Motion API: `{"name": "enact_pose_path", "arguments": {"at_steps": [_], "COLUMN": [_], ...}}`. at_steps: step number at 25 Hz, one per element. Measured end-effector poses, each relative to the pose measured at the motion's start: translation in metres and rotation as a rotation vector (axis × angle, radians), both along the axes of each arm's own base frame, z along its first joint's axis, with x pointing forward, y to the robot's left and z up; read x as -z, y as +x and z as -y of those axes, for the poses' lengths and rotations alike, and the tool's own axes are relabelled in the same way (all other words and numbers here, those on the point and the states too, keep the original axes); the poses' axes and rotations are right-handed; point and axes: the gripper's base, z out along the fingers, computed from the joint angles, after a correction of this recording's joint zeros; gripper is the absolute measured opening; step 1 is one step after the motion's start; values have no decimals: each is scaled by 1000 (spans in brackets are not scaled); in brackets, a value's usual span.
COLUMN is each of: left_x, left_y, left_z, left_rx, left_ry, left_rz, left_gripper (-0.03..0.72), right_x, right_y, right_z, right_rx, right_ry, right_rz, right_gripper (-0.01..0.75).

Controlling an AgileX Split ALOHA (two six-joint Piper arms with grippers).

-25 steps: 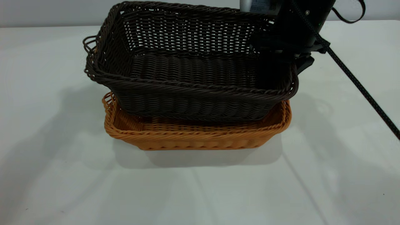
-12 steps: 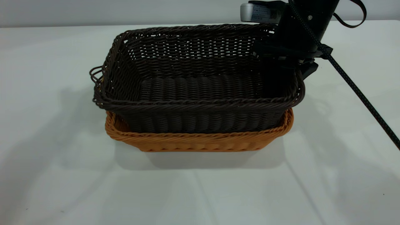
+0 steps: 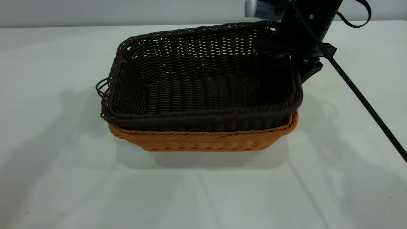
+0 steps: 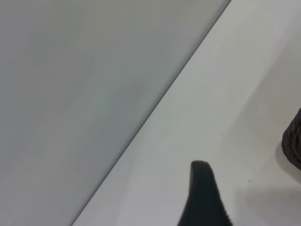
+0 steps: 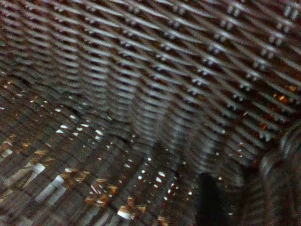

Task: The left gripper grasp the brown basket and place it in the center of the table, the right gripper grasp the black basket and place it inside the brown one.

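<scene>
Right arm (image 3: 310, 22) glossy black housing, small silver screw, silver-grey block with a dark printed label at its top, black braided cable slanting away, thin black cable loop, matte black right tool (image 3: 302, 62), left tool's (image 4: 203, 197) dark rounded fingertip

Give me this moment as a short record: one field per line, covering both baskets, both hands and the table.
black basket: nested in the brown one, tilted, its right end higher
brown basket: flat on the table, only its rim and front wall showing
right hand: at the black basket's right end, letting go of its rim
left hand: away from the baskets, over bare table, one finger in its wrist view
table: white; the baskets sit about mid-table
stage: black basket just being released
</scene>
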Motion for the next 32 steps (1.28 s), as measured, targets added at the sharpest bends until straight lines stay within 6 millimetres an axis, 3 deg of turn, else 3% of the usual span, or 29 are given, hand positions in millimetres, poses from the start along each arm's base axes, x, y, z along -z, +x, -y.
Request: {"name": "enact_pose_path", "arguments": {"at_steps": [5, 9, 13, 16, 20, 25, 32], "left_x": [0, 1, 2, -6, -25, -44, -67], "left_y": [0, -1, -6, -21, -52, -95, -134], "left_z": [0, 0, -1, -4, -11, -21, -39], "left_rx": [0, 2, 9, 18, 28, -18, -197], "left_ry": [0, 3, 15, 25, 31, 4, -46], "left_rz": [0, -11, -62, -96, -130, -212, -173], "left_gripper": [454, 454, 454, 454, 451, 415, 383], "right_x": [-9, -29, -63, -101, -166, -243, -315], "right_y": [-7, -9, -14, -20, -39, -75, -133], "right_z": [1, 5, 11, 15, 24, 40, 61], "right_rx": [-49, -89, -110, -118, -108, -39, 87], "right_ry": [1, -29, -62, -69, -57, -54, 6], "right_rz": [-54, -31, 15, 78, 214, 401, 584], "right_gripper": [545, 563, 563, 563, 563, 563, 563]}}
